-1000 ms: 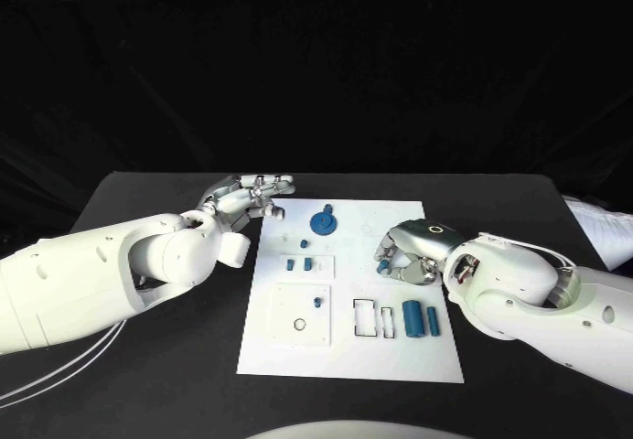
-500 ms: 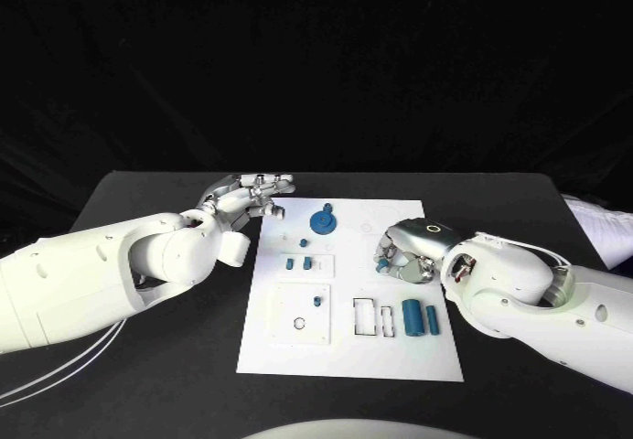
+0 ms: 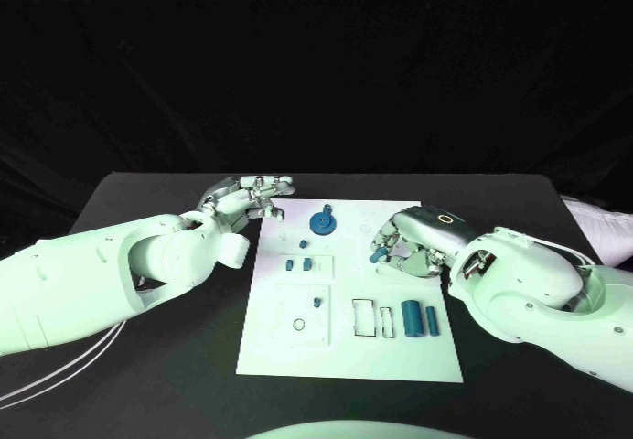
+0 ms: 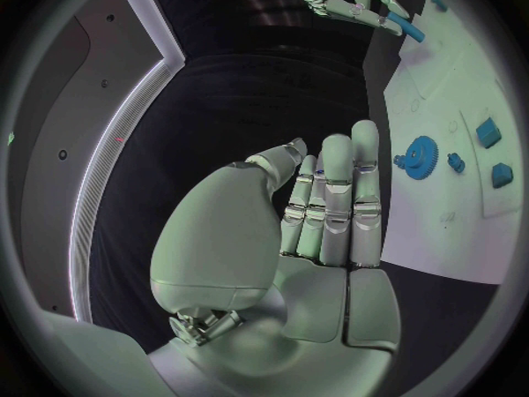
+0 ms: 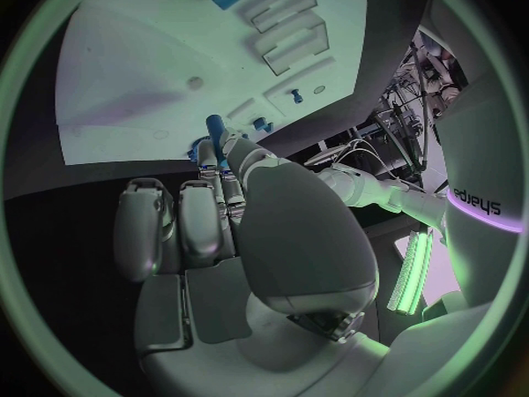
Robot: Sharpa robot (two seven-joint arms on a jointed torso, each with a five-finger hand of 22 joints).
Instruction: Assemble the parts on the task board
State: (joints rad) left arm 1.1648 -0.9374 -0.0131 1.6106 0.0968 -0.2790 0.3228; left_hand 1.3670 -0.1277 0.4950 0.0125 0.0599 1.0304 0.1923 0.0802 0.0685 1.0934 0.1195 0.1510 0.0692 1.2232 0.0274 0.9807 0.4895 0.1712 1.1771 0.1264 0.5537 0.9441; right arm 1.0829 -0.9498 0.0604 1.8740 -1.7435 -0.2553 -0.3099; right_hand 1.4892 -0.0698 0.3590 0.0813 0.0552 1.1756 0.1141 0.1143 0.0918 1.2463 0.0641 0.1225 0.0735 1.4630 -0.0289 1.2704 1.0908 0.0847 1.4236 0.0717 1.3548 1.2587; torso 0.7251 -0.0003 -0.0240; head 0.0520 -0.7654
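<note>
Change: right hand (image 3: 412, 249) has risen and shifted toward the board's far side since a second ago; the blue peg (image 5: 215, 132) has gone with it; left hand unmoved.
Held part: slim blue peg pinched at the right hand's fingertips (image 5: 226, 163), above the task board (image 3: 349, 352) near its right edge.
Handling: looks light, rigid, smooth plastic; likely to slip or tilt in a fingertip pinch. Best taken at mid-shaft, leaving the tip free for insertion.
Other parts: blue gear (image 3: 322, 220) at the far end; two blue cylinders (image 3: 421, 318) by the right edge; small blue pieces (image 3: 298, 264) left of centre.
Left hand (image 3: 251, 197): holds nothing, fingers straight and close together, over the table (image 3: 145, 197) just off the board's far-left corner.
Room: board's middle is unobstructed; the right forearm (image 3: 541, 293) overhangs the right edge near the cylinders.
</note>
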